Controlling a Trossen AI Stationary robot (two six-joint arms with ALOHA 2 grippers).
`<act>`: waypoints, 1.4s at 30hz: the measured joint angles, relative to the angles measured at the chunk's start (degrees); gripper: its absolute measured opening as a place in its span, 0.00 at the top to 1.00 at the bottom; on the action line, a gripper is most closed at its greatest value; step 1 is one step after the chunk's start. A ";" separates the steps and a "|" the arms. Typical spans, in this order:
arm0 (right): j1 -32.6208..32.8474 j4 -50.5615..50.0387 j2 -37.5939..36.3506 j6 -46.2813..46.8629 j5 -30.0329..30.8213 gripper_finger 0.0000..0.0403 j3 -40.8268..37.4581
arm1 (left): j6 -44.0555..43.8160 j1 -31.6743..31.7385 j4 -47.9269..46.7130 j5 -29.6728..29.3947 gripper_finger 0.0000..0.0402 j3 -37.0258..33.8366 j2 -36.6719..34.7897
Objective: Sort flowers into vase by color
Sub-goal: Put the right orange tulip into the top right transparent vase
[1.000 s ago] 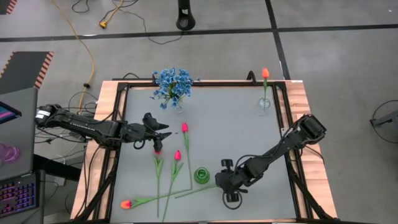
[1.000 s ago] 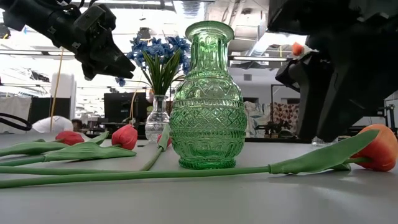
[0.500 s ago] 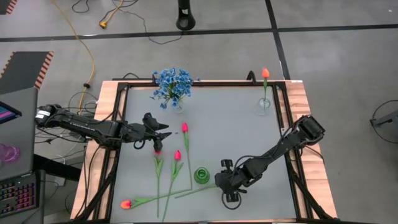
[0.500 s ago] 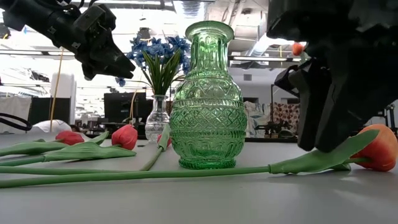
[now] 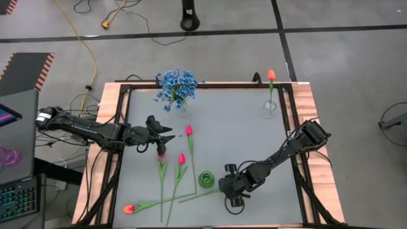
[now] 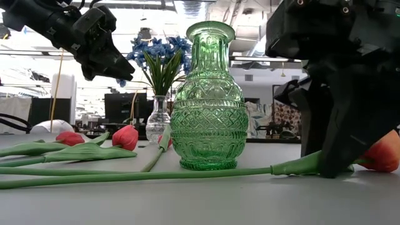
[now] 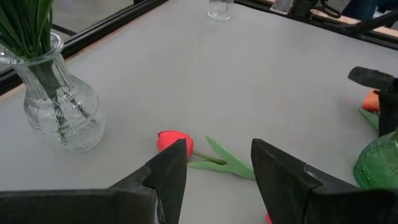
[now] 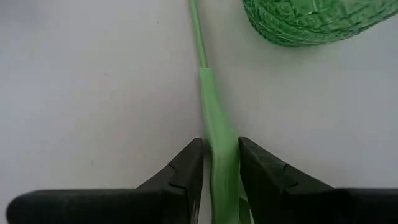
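Note:
A tulip lies on the table in front of the green glass vase (image 6: 208, 100), its orange-red head (image 6: 382, 155) to the right and its long stem (image 6: 125, 177) running left. My right gripper (image 8: 221, 165) is down at the table, part open around its leafy stem near the head. My left gripper (image 5: 166, 131) hovers open above a pink-red tulip head (image 7: 171, 140) that lies on the table. Two more pink-red tulips (image 5: 181, 158) and an orange tulip (image 5: 129, 208) lie flat on the near left. Blue blossoms (image 5: 177, 88) stand in a clear vase. My right gripper has the tulip's stem at its broad green leaf (image 8: 217, 134), a short way from the head, between its two fingers (image 8: 189, 165). The fingers come from above, pointing down, across the stem. The tulip still lies flat on the table along its whole length.
One orange tulip stands in a small clear vase (image 5: 269, 105) at the far right corner. The green vase (image 5: 206, 179) stands just left of my right gripper. A black frame (image 5: 210, 84) borders the table. Bare grey tabletop (image 5: 235, 133) lies in the middle.
My right gripper has come down onto the tulip's leafy stem until its fingers reach the table. The tulip has stayed lying where it was.

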 joint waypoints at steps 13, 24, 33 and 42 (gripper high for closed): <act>-0.23 -0.55 -0.16 -0.02 -0.33 0.88 -0.02 | -0.02 0.00 0.09 0.11 0.58 0.00 0.00; -0.12 -14.65 -1.22 -4.35 -6.38 0.89 5.59 | -0.04 -0.01 0.64 0.17 0.58 0.00 0.00; -0.16 -38.65 -1.27 -9.62 -6.95 0.90 17.87 | -0.04 0.01 0.88 0.17 0.58 0.00 0.00; -0.16 -53.56 -1.36 -10.45 -6.38 0.90 28.64 | -0.90 0.02 4.34 2.16 0.58 0.00 0.00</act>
